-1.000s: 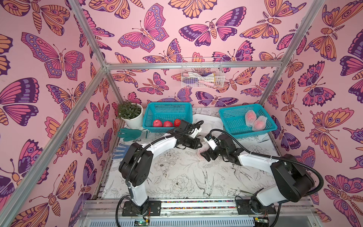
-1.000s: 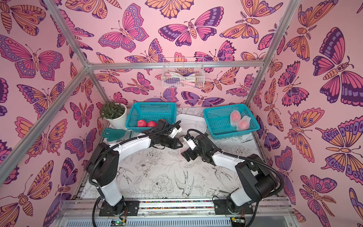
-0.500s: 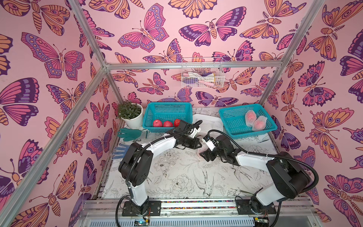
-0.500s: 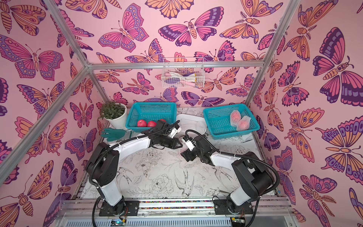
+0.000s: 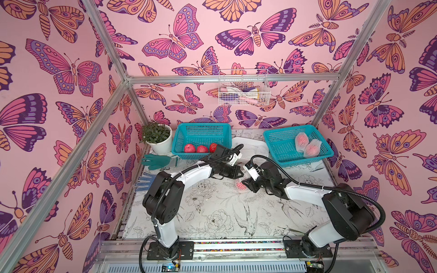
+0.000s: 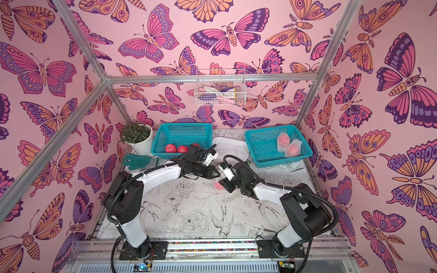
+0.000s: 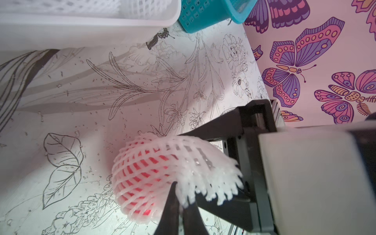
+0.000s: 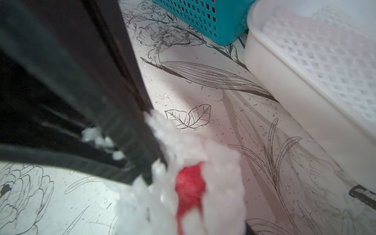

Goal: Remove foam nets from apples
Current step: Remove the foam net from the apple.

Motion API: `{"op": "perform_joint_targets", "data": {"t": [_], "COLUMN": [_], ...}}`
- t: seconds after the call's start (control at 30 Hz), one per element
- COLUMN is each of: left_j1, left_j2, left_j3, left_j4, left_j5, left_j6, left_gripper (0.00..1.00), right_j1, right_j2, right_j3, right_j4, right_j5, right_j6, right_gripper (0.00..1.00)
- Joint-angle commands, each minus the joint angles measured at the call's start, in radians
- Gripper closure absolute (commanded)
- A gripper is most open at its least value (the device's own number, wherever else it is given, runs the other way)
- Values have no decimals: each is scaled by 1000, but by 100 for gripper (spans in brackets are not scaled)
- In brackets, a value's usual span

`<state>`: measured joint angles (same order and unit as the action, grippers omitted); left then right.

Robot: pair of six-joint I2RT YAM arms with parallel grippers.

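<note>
Both top views sit high at the front, looking steeply down toward the back wall. Framing nearly the same, whole table shared. Wrist views are very close, low over the table, facing the apple in its foam net from opposite sides. Both catch the white tub.

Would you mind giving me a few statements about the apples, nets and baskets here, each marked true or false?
1. The basket by the potted plant holds three bare apples. True.
2. The other basket is empty. False: two netted apples lie in it.
3. The apple at the left gripper is bare. False: a foam net covers most of it.
4. The left gripper is shut on that foam net. True.
5. The white tub holds apples. False: loose nets lie in it.
</note>
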<state>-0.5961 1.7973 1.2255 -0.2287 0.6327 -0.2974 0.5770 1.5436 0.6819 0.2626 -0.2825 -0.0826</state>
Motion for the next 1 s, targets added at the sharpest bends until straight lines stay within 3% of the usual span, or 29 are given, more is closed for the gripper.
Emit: {"op": "perform_joint_targets", "data": {"t": [0.0, 0.43, 0.7, 0.83, 0.97], "left_j1": [2, 2, 2, 3, 3], "left_j2": [-28, -55, -59, -62, -70], "left_j3": [-21, -2, 5, 21, 35], "left_j4": [15, 16, 11, 2, -6], "left_j5": [13, 5, -24, -33, -43], "left_j6": [-6, -15, -10, -5, -1], "left_gripper": [94, 94, 90, 86, 75], "right_j1": [7, 35, 35, 35, 35], "right_j2": [-20, -49, -50, -49, -75], "right_j3": [25, 47, 57, 66, 58], "right_j4": [-3, -44, -44, -57, -44], "right_j5": [-17, 44, 121, 171, 178], "right_j6": [-5, 3, 28, 35, 37], "right_gripper": [63, 86, 91, 93, 96]}}
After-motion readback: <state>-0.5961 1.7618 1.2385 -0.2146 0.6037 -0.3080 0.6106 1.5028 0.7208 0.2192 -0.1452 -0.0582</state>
